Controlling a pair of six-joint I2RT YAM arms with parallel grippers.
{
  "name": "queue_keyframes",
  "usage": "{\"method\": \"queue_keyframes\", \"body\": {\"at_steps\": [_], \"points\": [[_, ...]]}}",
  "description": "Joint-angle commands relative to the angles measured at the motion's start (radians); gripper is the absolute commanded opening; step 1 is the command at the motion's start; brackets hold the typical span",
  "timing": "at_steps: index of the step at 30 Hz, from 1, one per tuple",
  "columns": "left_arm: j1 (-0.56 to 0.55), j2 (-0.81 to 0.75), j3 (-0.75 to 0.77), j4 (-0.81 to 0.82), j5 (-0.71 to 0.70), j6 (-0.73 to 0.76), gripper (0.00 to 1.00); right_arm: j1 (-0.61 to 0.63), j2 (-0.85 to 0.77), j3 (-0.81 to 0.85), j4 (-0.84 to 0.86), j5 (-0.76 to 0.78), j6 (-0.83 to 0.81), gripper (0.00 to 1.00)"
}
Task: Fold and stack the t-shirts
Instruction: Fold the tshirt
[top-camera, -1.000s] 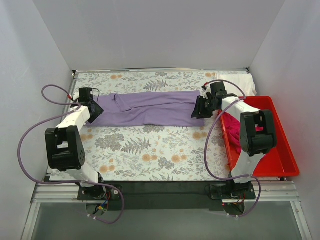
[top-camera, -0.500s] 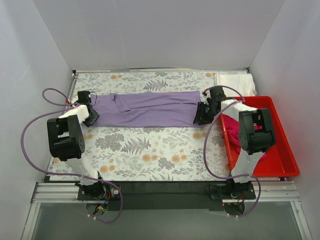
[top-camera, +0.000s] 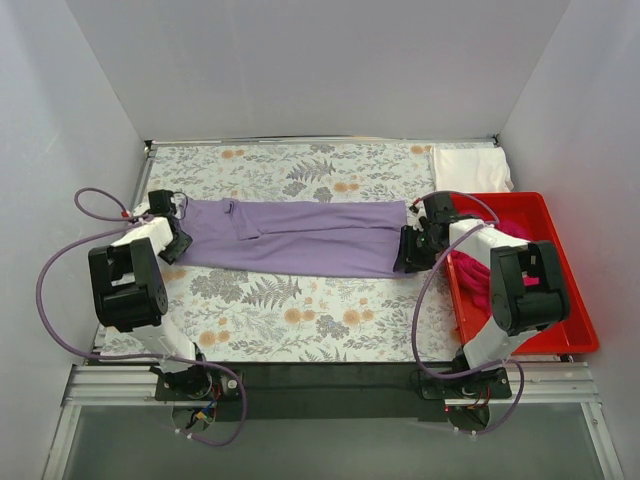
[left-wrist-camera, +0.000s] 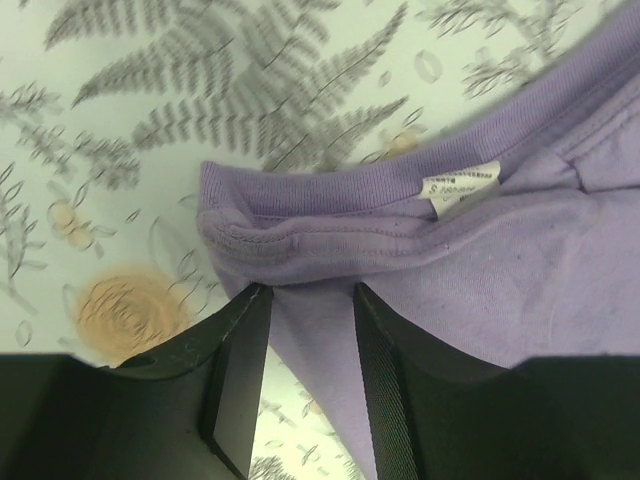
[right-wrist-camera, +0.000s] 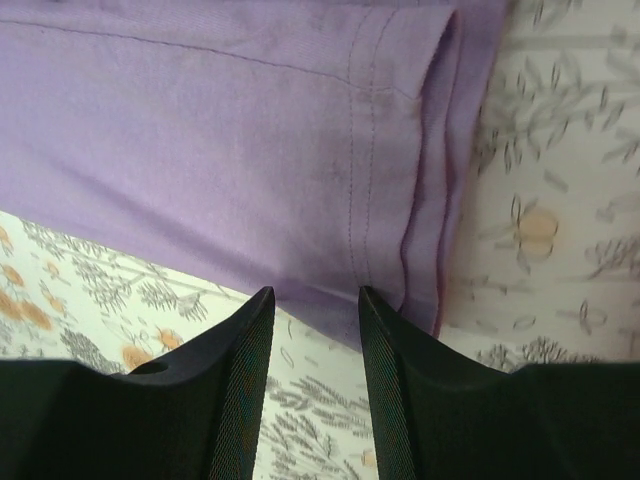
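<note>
The lavender t-shirt (top-camera: 300, 235) lies stretched flat in a long band across the floral tablecloth (top-camera: 300, 310). My left gripper (top-camera: 178, 238) is at its left, collar end; in the left wrist view the jaws (left-wrist-camera: 310, 295) stand apart, with the collar fabric (left-wrist-camera: 480, 260) lying between them. My right gripper (top-camera: 408, 250) is at its right, hem end; its jaws (right-wrist-camera: 315, 295) stand apart at the hem (right-wrist-camera: 200, 150), with tablecloth showing between them. The white t-shirt (top-camera: 470, 168) lies folded at the back right. The magenta t-shirt (top-camera: 468, 268) is bunched in the red bin (top-camera: 560, 310).
The red bin stands along the table's right edge, close beside my right arm. White walls close off the back and both sides. A white size label (left-wrist-camera: 460, 185) shows inside the collar.
Both grippers moved toward the near side and slightly outward, and the lavender shirt came with them. It now lies lower on the table and stretched longer.
</note>
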Motion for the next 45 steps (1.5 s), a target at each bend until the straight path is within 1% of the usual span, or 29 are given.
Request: {"method": "queue_keyframes", "body": {"at_steps": [1,4,7,8,12,13,14,15,16,18,19,21,22,25,28,29,32,40,45], "points": [[0.026,-0.06,-0.057,-0.112,-0.083,-0.016,0.39,-0.004,-0.014,-0.084,-0.197,0.101,-0.043,0.41],[0.026,-0.099,-0.044,-0.126,-0.079,-0.015,0.41,-0.003,-0.063,-0.081,-0.214,0.096,-0.046,0.41],[0.026,-0.128,0.027,-0.152,-0.057,-0.012,0.48,-0.003,-0.136,-0.02,-0.226,0.084,-0.052,0.41],[0.026,-0.137,0.038,-0.155,-0.039,-0.012,0.49,-0.003,-0.152,-0.019,-0.227,0.084,-0.052,0.41],[0.017,-0.198,0.084,-0.163,0.076,-0.039,0.55,-0.001,-0.206,0.066,-0.234,0.073,-0.063,0.41],[-0.002,-0.209,0.091,-0.17,0.129,-0.056,0.56,-0.003,-0.215,0.077,-0.234,0.07,-0.064,0.42],[-0.017,-0.227,0.097,-0.173,0.145,-0.068,0.56,-0.001,-0.226,0.083,-0.231,0.066,-0.064,0.45],[-0.032,-0.237,0.104,-0.176,0.173,-0.079,0.57,-0.001,-0.229,0.088,-0.229,0.062,-0.064,0.46],[-0.064,-0.244,0.104,-0.175,0.223,-0.091,0.57,-0.001,-0.232,0.091,-0.228,0.053,-0.064,0.48],[-0.103,-0.249,0.107,-0.173,0.265,-0.134,0.58,-0.001,-0.239,0.085,-0.209,0.043,-0.064,0.5],[-0.147,-0.246,0.105,-0.167,0.283,-0.153,0.58,-0.001,-0.241,0.074,-0.202,0.032,-0.064,0.51],[-0.193,-0.228,0.105,-0.152,0.319,-0.194,0.59,-0.003,-0.247,0.063,-0.18,0.023,-0.061,0.51],[-0.242,-0.222,0.098,-0.128,0.326,-0.206,0.58,-0.001,-0.25,0.06,-0.177,0.015,-0.061,0.51],[-0.295,-0.185,0.087,-0.086,0.331,-0.248,0.57,-0.001,-0.243,0.056,-0.172,-0.008,-0.072,0.51],[-0.327,-0.128,0.091,-0.068,0.323,-0.259,0.51,-0.001,-0.238,0.044,-0.166,-0.025,-0.077,0.51],[-0.33,-0.114,0.099,-0.066,0.323,-0.259,0.47,-0.001,-0.239,0.04,-0.165,-0.03,-0.077,0.51],[-0.344,-0.071,0.107,-0.063,0.293,-0.259,0.43,-0.001,-0.247,0.025,-0.16,-0.034,-0.08,0.51],[-0.353,-0.019,0.105,-0.06,0.221,-0.225,0.42,0.0,-0.255,-0.015,-0.157,-0.04,-0.084,0.51],[-0.365,0.016,0.104,-0.058,0.228,-0.211,0.43,0.0,-0.25,-0.018,-0.157,-0.045,-0.089,0.51]]}}
